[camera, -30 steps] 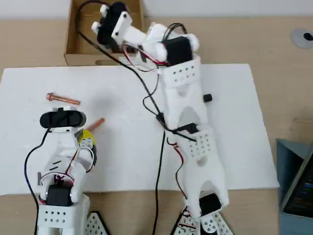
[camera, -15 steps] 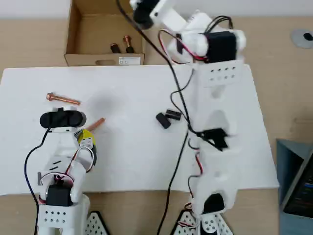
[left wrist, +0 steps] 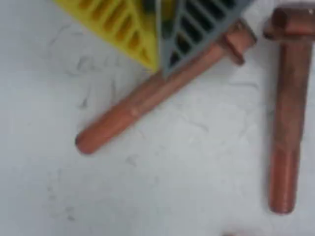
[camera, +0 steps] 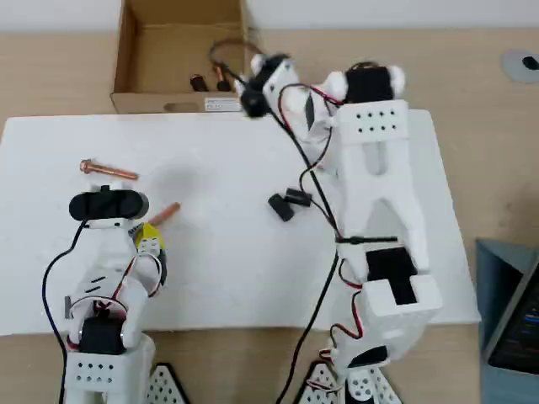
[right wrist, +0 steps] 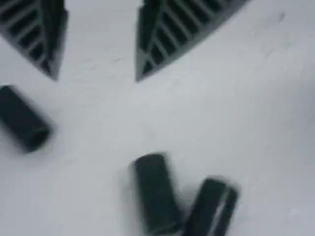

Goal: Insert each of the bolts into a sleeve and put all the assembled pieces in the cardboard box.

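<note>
Closest to me, the left gripper (left wrist: 158, 71) is low over the white board (camera: 210, 278). Its yellow and grey fingers are pressed together, and their tips rest on the shaft of the near bolt (left wrist: 157, 98). I cannot tell if they really pinch it. This bolt lies flat, and its head points back toward the arm. The far bolt (camera: 108, 170) lies a little beyond it, also flat on the board, apart from the first one and touched by nothing.

Toward the middle of the board I see the black sleeves (camera: 286, 202) lying on their sides. From the right wrist view I count three: two of them touch each other (right wrist: 155, 191) and the third (right wrist: 22, 118) lies apart.

The right gripper (right wrist: 96, 73) is close to them, over the board and well clear of the cardboard box (camera: 126, 59). Its two grey fingers are spread and nothing is between them.

The box stands on the wooden table (camera: 480, 126) behind the board. Two assembled pieces (camera: 210, 78) lie inside it, near its front wall
</note>
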Controlling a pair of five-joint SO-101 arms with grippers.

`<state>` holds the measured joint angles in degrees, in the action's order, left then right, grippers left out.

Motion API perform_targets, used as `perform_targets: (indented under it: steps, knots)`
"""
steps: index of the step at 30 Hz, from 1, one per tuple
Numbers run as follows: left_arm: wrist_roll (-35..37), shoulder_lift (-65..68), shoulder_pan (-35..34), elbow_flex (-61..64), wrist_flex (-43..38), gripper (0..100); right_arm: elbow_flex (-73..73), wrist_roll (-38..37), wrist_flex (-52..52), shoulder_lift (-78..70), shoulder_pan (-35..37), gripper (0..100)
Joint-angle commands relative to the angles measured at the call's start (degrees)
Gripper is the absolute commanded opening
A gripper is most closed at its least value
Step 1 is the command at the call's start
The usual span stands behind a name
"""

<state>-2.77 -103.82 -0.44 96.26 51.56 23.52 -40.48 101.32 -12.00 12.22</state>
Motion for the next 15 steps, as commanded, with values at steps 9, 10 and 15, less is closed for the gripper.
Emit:
perform_targets:
  steps: [9, 10, 15]
  knots:
    - [0.00, -0.57, -0.62, 0.79, 0.26, 0, -13.49, -5.27, -5.01, 3.47, -0.48, 12.8]
    - [0.00, -0.57, -0.62, 0.79, 0.26, 0, -14.46, -5.36, -5.54, 3.47, -0.40, 12.8]
    - [0.00, -0.57, -0.62, 0.79, 0.26, 0, -18.86, -5.36, -9.14, 3.47, 2.24, 17.4]
